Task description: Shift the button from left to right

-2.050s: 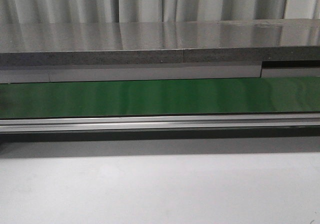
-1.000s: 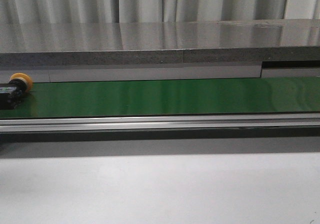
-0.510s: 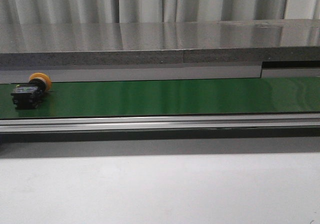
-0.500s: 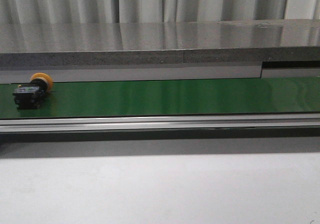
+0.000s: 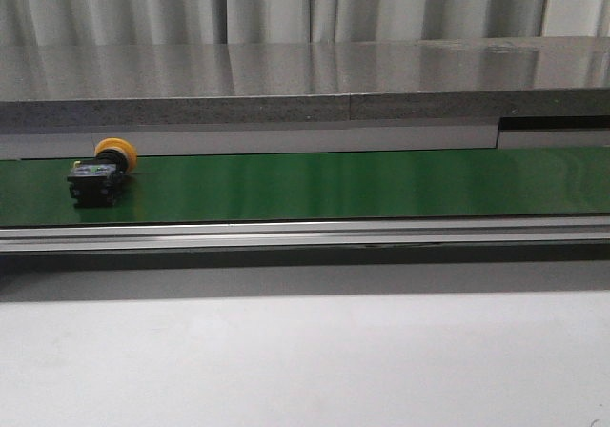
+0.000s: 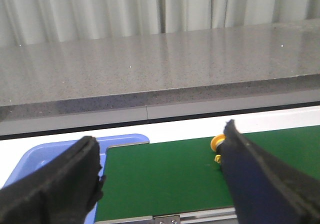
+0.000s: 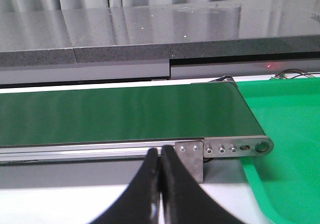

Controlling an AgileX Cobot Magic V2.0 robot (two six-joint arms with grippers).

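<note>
Button (image 5: 103, 172) lay on its side at the left of the green belt (image 5: 362, 184), ungripped, my left gripper (image 6: 160, 184) spread wide near it, my right gripper (image 7: 161, 184) pressed together, so part of the move rightward remained.

The green belt (image 5: 362, 184) is viewed side-on and low by the front camera. It is also seen ahead of each end effector: its left end (image 6: 165, 176) from the left wrist, its right end (image 7: 125, 116) from the right wrist.
</note>
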